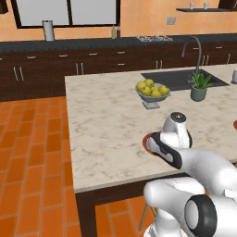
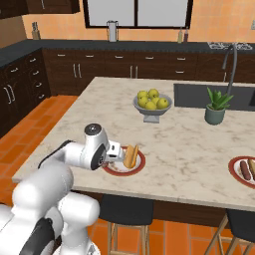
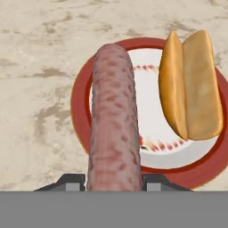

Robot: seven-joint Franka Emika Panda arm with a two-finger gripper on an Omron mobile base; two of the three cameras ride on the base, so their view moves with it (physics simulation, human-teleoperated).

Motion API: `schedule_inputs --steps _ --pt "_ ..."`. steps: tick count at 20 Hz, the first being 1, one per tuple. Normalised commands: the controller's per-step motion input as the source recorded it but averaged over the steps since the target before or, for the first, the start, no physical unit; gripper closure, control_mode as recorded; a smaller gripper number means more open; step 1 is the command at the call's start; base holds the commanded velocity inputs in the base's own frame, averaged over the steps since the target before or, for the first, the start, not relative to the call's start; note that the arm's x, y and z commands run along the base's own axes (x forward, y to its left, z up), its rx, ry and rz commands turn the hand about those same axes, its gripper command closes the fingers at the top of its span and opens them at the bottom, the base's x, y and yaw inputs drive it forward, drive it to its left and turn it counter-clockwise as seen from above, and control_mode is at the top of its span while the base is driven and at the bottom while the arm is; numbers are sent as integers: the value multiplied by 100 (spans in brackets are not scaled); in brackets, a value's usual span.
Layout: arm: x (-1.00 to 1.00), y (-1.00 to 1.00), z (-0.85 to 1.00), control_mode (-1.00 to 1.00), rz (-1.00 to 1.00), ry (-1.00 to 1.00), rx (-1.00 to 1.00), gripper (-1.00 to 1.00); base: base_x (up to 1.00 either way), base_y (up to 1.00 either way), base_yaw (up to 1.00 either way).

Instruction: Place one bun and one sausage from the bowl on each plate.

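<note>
Near plate (image 1: 149, 140): mostly hidden behind the arm in the left base view.
Far plate (image 2: 238, 175): cut off by the right edge of the right base view.
Sausage (image 3: 114, 120): lower end hidden between the fingertips (image 3: 71, 182).
Gripper (image 2: 110, 160): plainly visible in the right base view.

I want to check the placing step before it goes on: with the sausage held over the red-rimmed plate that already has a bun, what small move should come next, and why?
Probably lower the sausage a little onto the bare white part of the plate left of the bun, then open the fingers. The gripper is shut on the sausage, which hangs over the plate's left half, so the free spot lies right beneath it.
</note>
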Motion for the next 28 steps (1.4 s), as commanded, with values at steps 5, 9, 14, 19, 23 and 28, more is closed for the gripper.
schedule_inputs --steps 5,9,14,19,23,28 --pt "30 -7 -9 -100 0 2 0 100 0 0 0" --pt "24 0 -1 -100 0 0 0 100 0 0 0" --pt "38 -2 -39 -100 0 1 0 100 0 0 0" --pt "7 -9 -18 -100 0 1 0 100 0 0 0" --pt "0 0 0 -100 0 0 0 100 0 0 0" --pt "0 0 0 -100 0 0 0 -100 0 0 0"
